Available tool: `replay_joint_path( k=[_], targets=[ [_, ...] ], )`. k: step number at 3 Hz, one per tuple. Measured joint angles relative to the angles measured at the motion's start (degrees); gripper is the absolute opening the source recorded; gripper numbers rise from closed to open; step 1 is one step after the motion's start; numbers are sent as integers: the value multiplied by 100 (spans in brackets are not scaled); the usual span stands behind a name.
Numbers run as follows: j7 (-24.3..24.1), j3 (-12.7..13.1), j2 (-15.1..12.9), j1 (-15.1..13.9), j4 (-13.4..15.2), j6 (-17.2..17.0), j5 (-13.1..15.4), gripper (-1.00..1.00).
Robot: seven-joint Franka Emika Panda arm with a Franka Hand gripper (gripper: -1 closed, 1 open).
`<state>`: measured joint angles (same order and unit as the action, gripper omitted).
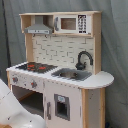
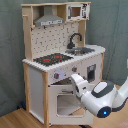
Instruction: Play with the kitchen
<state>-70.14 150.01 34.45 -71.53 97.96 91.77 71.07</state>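
Standing upright, the kitchen (image 1: 62, 75) shows an empty-looking sink (image 2: 85, 50).

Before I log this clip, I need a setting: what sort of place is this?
Probably a lab or studio test setup, not a real kitchen: a toy kitchen stands on a wood floor before a grey curtain, with a robot arm at its oven door.

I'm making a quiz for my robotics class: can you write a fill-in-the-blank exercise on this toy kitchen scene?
1. The black curved faucet stands beside the ____.
2. The grey hood hangs above the black-red ____.
3. On the top shelf beside the hood sits the white ____.
4. In the second exterior view, the white robot arm reaches toward the windowed ____ door.

Missing: sink; stovetop; microwave; oven
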Motion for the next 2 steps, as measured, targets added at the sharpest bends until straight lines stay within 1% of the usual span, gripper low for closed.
replay_joint_path(
  k=[2],
  targets=[
    [1517, -46, -23, 4, -450, -74, 1, 100]
  ],
)
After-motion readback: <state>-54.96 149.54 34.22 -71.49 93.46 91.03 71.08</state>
